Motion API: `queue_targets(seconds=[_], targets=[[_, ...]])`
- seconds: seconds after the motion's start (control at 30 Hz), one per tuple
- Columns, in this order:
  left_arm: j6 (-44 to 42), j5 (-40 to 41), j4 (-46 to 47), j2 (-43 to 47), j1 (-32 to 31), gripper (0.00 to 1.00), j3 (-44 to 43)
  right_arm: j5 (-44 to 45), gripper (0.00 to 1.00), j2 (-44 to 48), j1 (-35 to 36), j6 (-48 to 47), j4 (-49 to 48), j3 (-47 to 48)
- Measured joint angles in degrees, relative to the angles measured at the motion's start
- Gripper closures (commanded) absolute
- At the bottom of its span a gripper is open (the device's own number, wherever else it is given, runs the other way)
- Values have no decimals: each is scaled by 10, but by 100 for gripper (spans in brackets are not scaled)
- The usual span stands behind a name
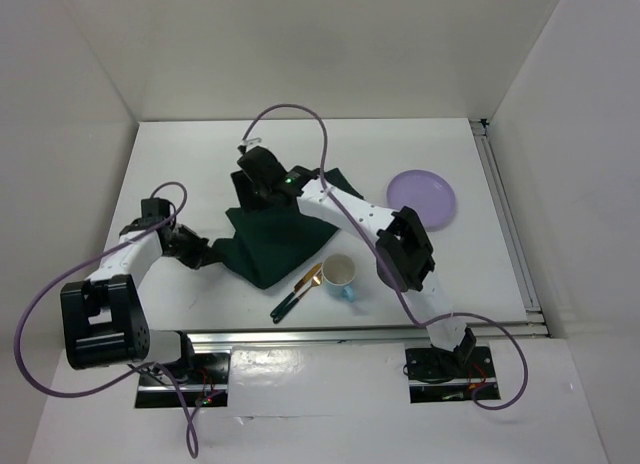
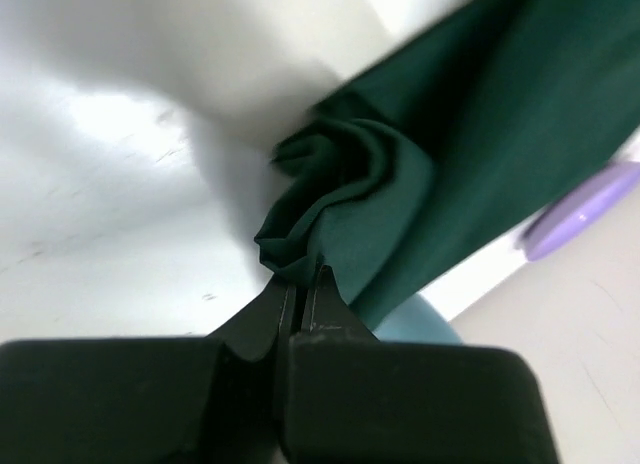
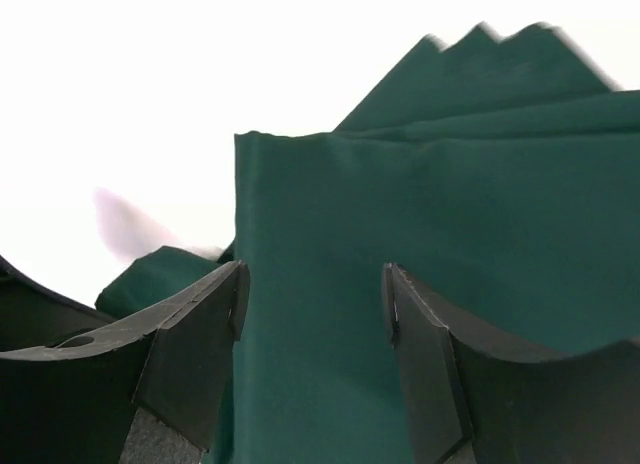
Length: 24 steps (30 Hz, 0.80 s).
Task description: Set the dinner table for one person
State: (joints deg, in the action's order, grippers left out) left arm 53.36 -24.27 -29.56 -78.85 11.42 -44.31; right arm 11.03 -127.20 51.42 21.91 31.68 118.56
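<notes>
Underlying right pincer (image 3: 314,276) (parted): green placemat

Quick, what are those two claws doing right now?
Left gripper: closed, pinching the green placemat.
Right gripper: open, holding nothing.

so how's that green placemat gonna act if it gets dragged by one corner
Probably floppy: the green placemat bunches into folds where the left tool pinches it. Likely light, creasing rather than staying flat: it lies rumpled on the table.
</notes>
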Motion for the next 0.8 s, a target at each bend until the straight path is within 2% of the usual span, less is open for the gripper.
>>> queue_targets(seconds=[0.13, 0.27, 0.3, 0.5, 0.6, 0.67, 0.8], targets=[[22, 16, -16, 29, 0, 100, 47, -38, 33, -27, 20, -24, 12, 10], [26, 21, -19, 28, 0, 100, 56, -59, 27, -57, 41, -44, 16, 31], [26, 21, -19, 28, 0, 100, 56, -58, 22, -65, 47, -49, 18, 39], [26, 22, -17, 22, 0, 100, 56, -7, 22, -110, 75, -59, 19, 65], [26, 23, -18, 24, 1, 100, 56, 29, 28, -133, 82, -57, 21, 72], [26, 24, -18, 28, 2, 100, 56, 52, 39, -147, 82, -54, 23, 76], [26, 26, -17, 33, 3, 100, 57, 94, 73, -169, 82, -48, 29, 95]])
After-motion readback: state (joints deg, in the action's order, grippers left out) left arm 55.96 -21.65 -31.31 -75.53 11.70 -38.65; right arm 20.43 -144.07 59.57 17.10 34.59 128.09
